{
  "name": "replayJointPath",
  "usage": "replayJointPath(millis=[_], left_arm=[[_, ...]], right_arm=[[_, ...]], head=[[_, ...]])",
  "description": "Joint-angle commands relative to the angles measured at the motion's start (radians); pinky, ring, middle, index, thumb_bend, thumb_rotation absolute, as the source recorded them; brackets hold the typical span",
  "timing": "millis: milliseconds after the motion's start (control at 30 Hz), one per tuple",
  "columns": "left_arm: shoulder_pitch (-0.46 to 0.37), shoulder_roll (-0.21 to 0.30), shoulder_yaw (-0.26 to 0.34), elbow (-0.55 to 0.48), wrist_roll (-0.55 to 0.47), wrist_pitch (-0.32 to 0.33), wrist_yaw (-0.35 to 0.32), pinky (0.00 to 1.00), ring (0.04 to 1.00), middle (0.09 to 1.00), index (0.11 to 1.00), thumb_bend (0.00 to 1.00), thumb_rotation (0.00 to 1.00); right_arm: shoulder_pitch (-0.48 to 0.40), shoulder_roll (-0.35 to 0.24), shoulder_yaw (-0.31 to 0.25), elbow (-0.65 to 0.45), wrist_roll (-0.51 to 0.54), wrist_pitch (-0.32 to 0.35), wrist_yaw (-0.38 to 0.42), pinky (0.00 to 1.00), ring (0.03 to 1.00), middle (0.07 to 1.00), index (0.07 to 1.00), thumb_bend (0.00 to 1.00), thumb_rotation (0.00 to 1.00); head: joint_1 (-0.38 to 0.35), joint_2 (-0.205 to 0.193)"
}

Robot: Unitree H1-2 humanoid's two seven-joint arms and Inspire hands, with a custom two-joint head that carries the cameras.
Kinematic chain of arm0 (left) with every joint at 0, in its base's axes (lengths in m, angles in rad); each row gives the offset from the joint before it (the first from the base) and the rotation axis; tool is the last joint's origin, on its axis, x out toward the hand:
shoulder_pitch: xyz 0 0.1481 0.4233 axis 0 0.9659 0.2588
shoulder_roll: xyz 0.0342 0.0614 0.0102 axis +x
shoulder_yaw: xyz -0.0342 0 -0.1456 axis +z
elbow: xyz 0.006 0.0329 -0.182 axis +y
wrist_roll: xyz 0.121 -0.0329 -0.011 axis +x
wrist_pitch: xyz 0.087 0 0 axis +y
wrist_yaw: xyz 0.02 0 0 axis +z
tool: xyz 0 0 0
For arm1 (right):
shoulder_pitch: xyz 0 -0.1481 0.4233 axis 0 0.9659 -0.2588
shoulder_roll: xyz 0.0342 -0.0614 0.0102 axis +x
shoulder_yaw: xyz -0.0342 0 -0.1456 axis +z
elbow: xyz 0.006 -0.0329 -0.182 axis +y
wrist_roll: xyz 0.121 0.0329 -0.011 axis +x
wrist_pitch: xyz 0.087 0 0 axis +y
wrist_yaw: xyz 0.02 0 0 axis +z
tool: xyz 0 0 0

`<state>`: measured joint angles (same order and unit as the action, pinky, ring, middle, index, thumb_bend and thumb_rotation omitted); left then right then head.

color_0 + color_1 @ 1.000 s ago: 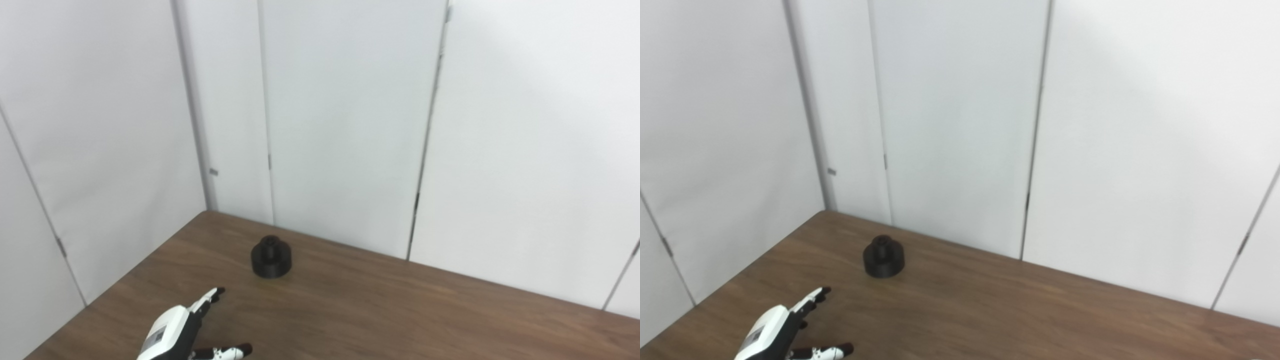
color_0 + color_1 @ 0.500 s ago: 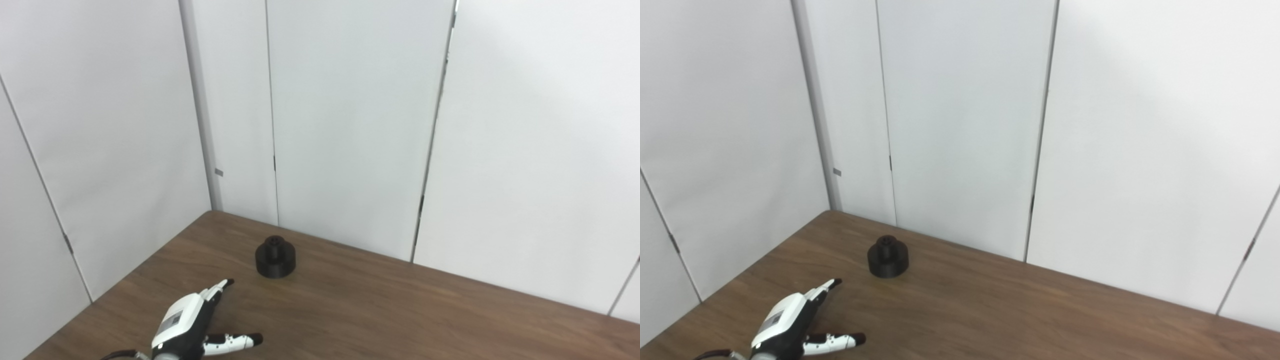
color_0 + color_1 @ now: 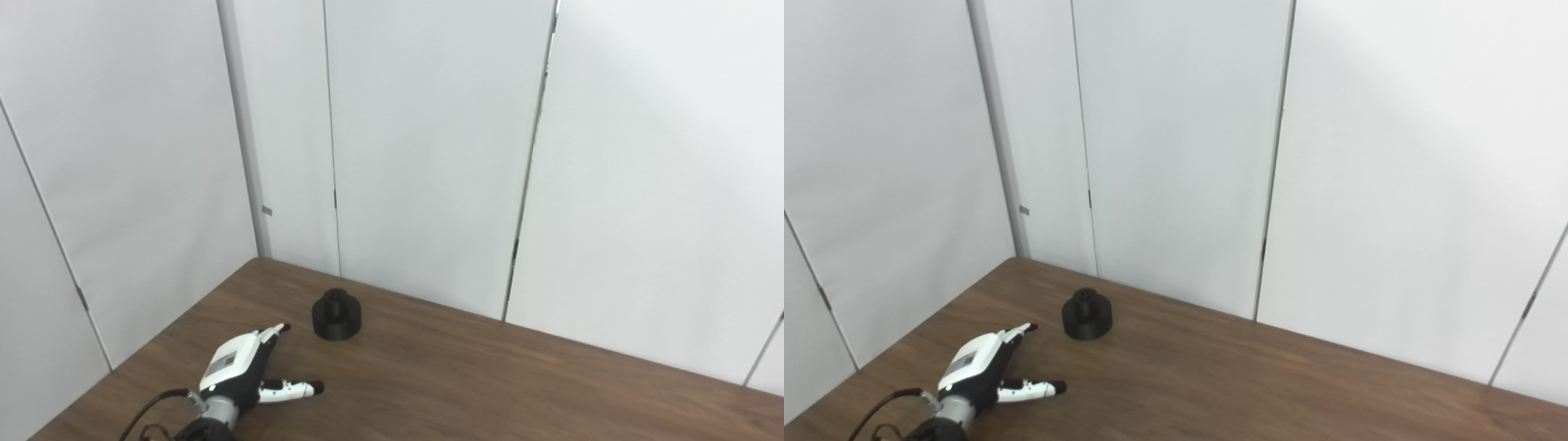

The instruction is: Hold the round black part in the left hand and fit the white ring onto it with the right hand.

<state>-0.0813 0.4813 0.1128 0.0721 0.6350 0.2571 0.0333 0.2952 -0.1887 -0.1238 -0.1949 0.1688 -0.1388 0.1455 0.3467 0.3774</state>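
Status: task at its opening stage. The black part (image 3: 336,315) stands upright on the worktop (image 3: 490,392), near the far left corner, untouched. It shows a broad round base with a narrower boss on top.

Left hand (image 3: 242,373) lies low over the worktop, short of the part and apart from it. Its fingers (image 3: 272,332) are extended toward the part and the thumb (image 3: 294,388) is splayed well out to the side; the spread is wide and the hand holds nothing. No contact with the part is visible.

Right hand: not in either view. White ring: not in either view; its location cannot be stated.

Done so far, as the pictures show: nothing completed. The left hand is only placed for an approach.

Outstanding, by judgement: close the gap to the part, grasp it around the base and hold it steady; bring in the ring with the right hand; seat the ring on the part, probably over the boss.

Comparison of views: both show the same scene with a small sideways offset. The right eye view shows more of the wall panels (image 3: 894,153) at the right and more of the dark cable (image 3: 876,410) at the wrist. The left eye view sets the part nearer picture centre. Neither view reveals the near right worktop edge, where the ring and right hand may be
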Motion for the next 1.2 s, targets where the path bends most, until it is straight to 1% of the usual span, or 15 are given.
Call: replayJointPath(millis=[0,167,300,400,567,633,767,933,1033,1167], left_arm=[[-0.057,0.042,-0.002,0.007,0.021,-0.018,0.045,1.0,0.969,0.935,0.913,1.0,0.59],[-0.098,0.051,-0.023,0.062,0.025,-0.017,0.064,0.99,0.958,0.926,0.907,1.0,0.59],[-0.137,0.056,-0.036,0.115,0.014,-0.021,0.076,0.99,0.95,0.923,0.905,1.0,0.58],[-0.164,0.057,-0.045,0.131,0.009,0.014,0.056,1.0,0.96,0.931,0.912,1.0,0.59],[-0.214,0.053,-0.056,0.176,-0.001,0.047,0.05,1.0,0.962,0.935,0.907,1.0,0.57],[-0.232,0.055,-0.067,0.196,-0.001,0.058,0.046,1.0,0.969,0.941,0.908,1.0,0.58],[-0.26,0.055,-0.075,0.234,-0.015,0.058,0.053,1.0,0.975,0.941,0.904,1.0,0.59],[-0.299,0.055,-0.087,0.293,-0.025,0.047,0.065,1.0,0.972,0.941,0.899,1.0,0.59],[-0.315,0.055,-0.097,0.316,-0.022,0.038,0.078,1.0,0.968,0.937,0.894,1.0,0.58],[-0.338,0.054,-0.111,0.341,-0.026,0.037,0.086,0.99,0.963,0.936,0.888,1.0,0.57]], right_arm=[[-0.001,0.014,0.007,0.015,0.004,-0.019,-0.002,1.0,1.0,1.0,1.0,0.64,1.0],[-0.002,0.014,0.008,0.025,0.004,-0.037,0.003,1.0,1.0,1.0,1.0,0.63,1.0],[-0.002,0.013,0.009,0.028,0.0,-0.038,0.001,1.0,1.0,1.0,1.0,0.63,1.0],[0.002,0.014,0.01,0.012,-0.001,-0.019,-0.003,1.0,1.0,0.999,1.0,0.63,1.0],[0.002,0.013,0.011,0.011,-0.004,-0.017,-0.003,1.0,1.0,0.996,1.0,0.64,1.0],[0.004,0.014,0.012,0.011,-0.001,-0.019,-0.001,1.0,1.0,0.995,1.0,0.64,1.0],[0.007,0.014,0.013,0.004,0.002,-0.019,0.0,1.0,1.0,0.995,1.0,0.63,1.0],[0.011,0.01,0.015,-0.002,0.0,-0.014,0.002,1.0,1.0,0.998,1.0,0.65,1.0],[0.011,0.01,0.014,-0.002,0.016,-0.013,0.007,1.0,1.0,0.999,1.0,0.64,1.0],[0.012,0.011,0.013,0.007,0.034,-0.02,0.015,1.0,1.0,1.0,1.0,0.66,1.0]], head=[[0.0,0.0],[-0.002,0.002],[-0.002,0.002],[-0.002,0.005],[-0.004,0.005],[-0.006,0.005],[-0.011,0.007],[-0.012,0.008],[-0.013,0.009],[-0.016,0.01]])
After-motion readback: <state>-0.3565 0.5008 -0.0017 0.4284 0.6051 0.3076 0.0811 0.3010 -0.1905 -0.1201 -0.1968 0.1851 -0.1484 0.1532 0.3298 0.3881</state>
